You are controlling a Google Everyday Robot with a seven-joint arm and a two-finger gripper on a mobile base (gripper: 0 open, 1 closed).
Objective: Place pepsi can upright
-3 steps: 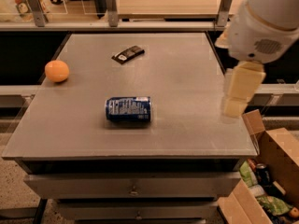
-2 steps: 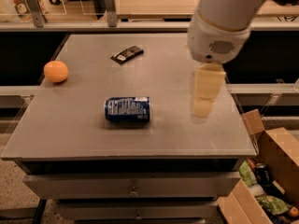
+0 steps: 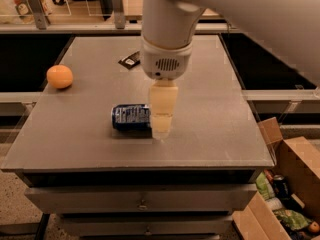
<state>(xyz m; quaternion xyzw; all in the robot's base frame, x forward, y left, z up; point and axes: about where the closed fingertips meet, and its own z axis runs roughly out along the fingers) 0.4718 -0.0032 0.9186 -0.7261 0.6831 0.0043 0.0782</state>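
The pepsi can [image 3: 129, 117], dark blue with white small print, lies on its side near the front middle of the grey table [image 3: 210, 119]. My gripper [image 3: 161, 129] hangs from the white arm right at the can's right end and covers that end. Its cream-coloured fingers point down to the table surface. The can's top and logo are not visible.
An orange [image 3: 60, 76] sits at the table's left edge. A flat black packet [image 3: 131, 60] lies at the back, partly behind the arm. An open cardboard box [image 3: 287, 184] with several items stands on the floor at the right. Drawers are below the table front.
The arm has swung left from the table's right edge to the can's right end. The can, the orange and the packet have not moved.
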